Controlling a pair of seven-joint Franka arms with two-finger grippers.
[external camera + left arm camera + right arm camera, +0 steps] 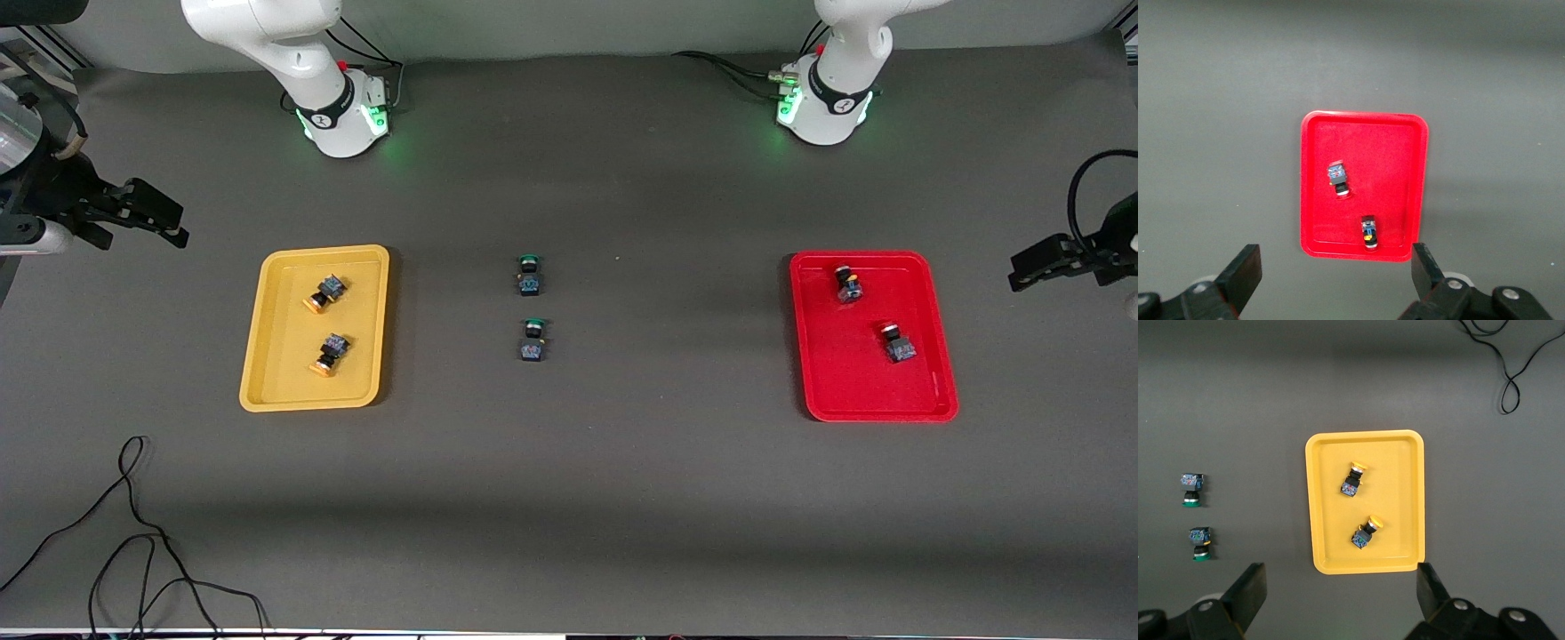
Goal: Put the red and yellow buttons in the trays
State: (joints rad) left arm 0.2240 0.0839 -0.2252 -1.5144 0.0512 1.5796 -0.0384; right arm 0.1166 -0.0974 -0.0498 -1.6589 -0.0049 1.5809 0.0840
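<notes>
The yellow tray (267,373) lies toward the right arm's end of the table and holds both yellow-capped buttons, one (327,292) farther from the front camera and one (330,353) nearer, each lying on its side and apart from the rim. The red tray (822,391) lies toward the left arm's end and holds the two red-capped buttons (848,284) (898,342), also apart from each other. Between the trays, two green-capped buttons (530,275) (532,340) rest on the dark table mat (569,498); they are not part of the task. The right gripper (1341,587) hangs high, at the right arm's end of the table beside the yellow tray, with its fingers spread wide and nothing between them. The left gripper (1336,270) hangs at the left arm's end beside the red tray, also wide open and empty. I judge that the sorting is complete and the right arm waits, while the left arm is still moving. The main risk from here is an unnecessary move: if an arm descends again, it can knock a button out of its tray, or it can take a green button by mistake. A loose black cable (133,542) lies near the front edge, well apart from everything.
</notes>
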